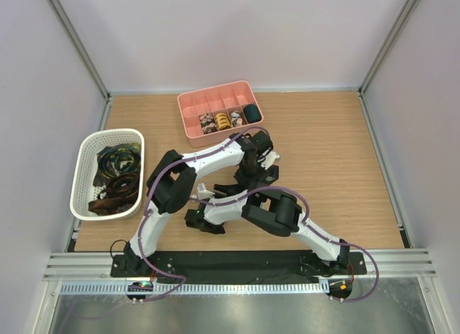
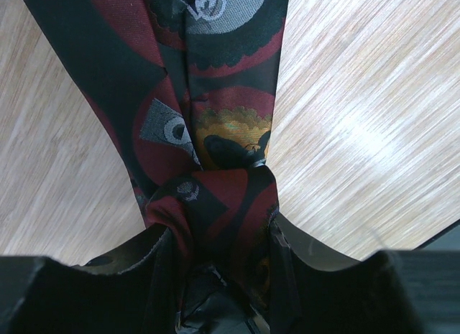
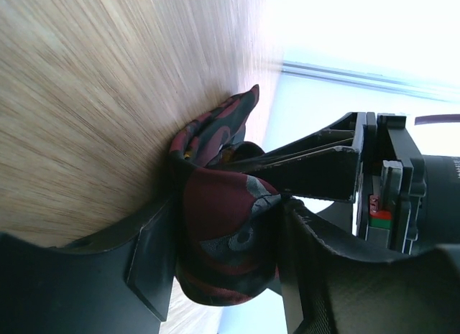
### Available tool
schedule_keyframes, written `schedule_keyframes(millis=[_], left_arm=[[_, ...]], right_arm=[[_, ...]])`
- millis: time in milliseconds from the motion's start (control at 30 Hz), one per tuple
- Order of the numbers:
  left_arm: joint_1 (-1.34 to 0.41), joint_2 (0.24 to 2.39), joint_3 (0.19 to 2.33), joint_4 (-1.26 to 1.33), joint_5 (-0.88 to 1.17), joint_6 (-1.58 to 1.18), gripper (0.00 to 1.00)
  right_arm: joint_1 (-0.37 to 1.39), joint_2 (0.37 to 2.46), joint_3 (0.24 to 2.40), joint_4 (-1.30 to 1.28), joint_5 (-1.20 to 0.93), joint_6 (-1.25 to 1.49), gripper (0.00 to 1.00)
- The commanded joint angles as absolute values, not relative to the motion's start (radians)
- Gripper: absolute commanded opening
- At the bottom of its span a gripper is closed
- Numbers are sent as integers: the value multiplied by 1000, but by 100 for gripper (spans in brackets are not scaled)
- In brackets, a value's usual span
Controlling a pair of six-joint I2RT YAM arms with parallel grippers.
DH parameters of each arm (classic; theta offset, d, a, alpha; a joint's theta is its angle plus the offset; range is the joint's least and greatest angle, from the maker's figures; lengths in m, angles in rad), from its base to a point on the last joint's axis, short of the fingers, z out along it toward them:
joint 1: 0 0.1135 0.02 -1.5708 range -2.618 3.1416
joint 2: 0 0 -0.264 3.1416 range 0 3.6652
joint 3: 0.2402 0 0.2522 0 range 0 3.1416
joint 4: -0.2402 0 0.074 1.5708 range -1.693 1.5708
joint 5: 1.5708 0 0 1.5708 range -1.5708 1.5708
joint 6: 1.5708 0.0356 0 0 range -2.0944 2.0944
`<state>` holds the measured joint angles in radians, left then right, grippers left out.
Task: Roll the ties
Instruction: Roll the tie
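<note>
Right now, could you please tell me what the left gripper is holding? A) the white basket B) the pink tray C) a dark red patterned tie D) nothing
C: the wrist views show the dark red tie pinched in the left gripper, with the right gripper not yet closed on it.

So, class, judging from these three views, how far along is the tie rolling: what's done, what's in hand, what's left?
Done: several rolled coils sit in compartments of the pink tray. In hand: the left gripper is shut on one dark red tie, the right gripper not yet. Left: a heap of loose ties lies in the white basket, not yet rolled.
</note>
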<state>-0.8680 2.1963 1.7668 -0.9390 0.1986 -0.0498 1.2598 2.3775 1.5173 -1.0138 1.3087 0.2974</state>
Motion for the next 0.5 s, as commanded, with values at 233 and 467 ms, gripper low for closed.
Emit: schedule_keyframes(millis=[233, 467], left_arm=[[-873, 2194, 1802, -1342, 207, -81, 26], [-874, 2212, 1821, -1361, 225, -92, 26]], right_arm=[[1189, 2434, 1422, -976, 1170, 282, 62], [1186, 2425, 1456, -1008, 1155, 238, 68]])
